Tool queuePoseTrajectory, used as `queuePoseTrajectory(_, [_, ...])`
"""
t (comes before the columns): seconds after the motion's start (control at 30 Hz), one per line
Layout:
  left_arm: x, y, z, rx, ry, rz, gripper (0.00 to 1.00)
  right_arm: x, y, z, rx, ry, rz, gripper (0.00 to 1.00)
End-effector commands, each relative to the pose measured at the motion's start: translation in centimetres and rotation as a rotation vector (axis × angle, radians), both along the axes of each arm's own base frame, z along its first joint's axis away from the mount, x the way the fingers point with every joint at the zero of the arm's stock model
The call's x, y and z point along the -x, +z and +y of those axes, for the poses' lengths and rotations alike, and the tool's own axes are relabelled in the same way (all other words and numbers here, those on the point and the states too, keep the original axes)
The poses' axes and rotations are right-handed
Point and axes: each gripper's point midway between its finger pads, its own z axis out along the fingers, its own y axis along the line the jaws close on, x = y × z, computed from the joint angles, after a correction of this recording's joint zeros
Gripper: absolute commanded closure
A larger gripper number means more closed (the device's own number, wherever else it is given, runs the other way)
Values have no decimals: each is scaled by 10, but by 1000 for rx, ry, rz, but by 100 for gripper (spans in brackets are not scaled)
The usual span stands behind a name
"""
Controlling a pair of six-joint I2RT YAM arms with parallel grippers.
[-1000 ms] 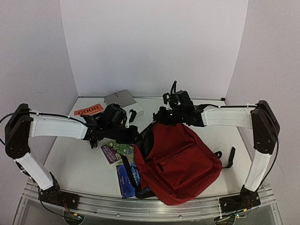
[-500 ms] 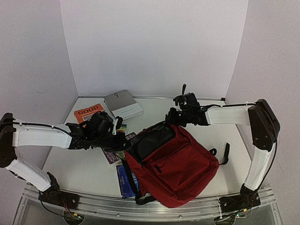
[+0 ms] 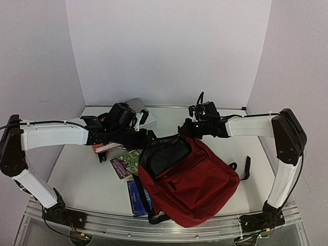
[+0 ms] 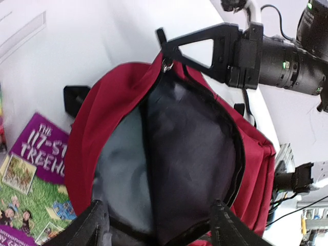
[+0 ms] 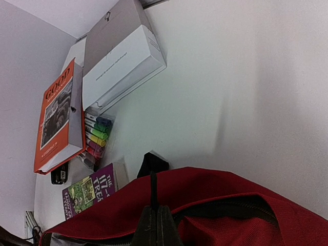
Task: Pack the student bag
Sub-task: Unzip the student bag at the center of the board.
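A red fabric student bag point(image 3: 192, 177) lies in the middle of the white worktop point(image 3: 77, 174). Its long axis runs from the open mouth at far left to the base at near right. The right end effector point(image 5: 155, 225) is pressed together on the zipper pull point(image 4: 167, 65) at the far rim of the mouth, holding it up so the soft grey lining shows. The left end effector point(image 4: 159, 225) has its fingers spread wide with nothing between them. It hangs just left of the mouth, facing straight into it.

Against the bag's left side lie a glossy purple paperback point(image 3: 124, 164) and a blue book point(image 3: 137, 197). Farther off are an orange book point(image 5: 56, 118), a pack of coloured markers point(image 5: 97, 136) and a white rectangular box point(image 5: 120, 61). The left arm is nearer these, but it will likely move to the far rim of the bag's mouth next.
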Motion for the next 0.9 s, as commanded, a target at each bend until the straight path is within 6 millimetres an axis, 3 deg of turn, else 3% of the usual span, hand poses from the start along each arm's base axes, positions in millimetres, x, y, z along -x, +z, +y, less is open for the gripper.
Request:
queuePoseTrajectory(0.0, [-24,2,-20,-103,-99,-98,25,13,37,14,-71,74,-68,100])
queuePoseTrajectory(0.13, [-49,-13,-33,-214,-122,-121,20,18,40,17,-80,88,-68,100])
queuePoseTrajectory(0.33, [-71,-29,-49,-298,-164,-162,15,22,45,17,-88,95,-72,100])
queuePoseTrajectory(0.63, [-92,-32,-46,-387,-136,-241,14,26,38,14,-79,97,-58,100])
queuePoseTrajectory(0.77, [-87,-33,-58,-343,-196,-234,20,26,36,14,-76,95,-54,100])
queuePoseTrajectory(0.87, [-88,-33,-66,-320,-214,-230,32,26,36,14,-76,94,-54,100])
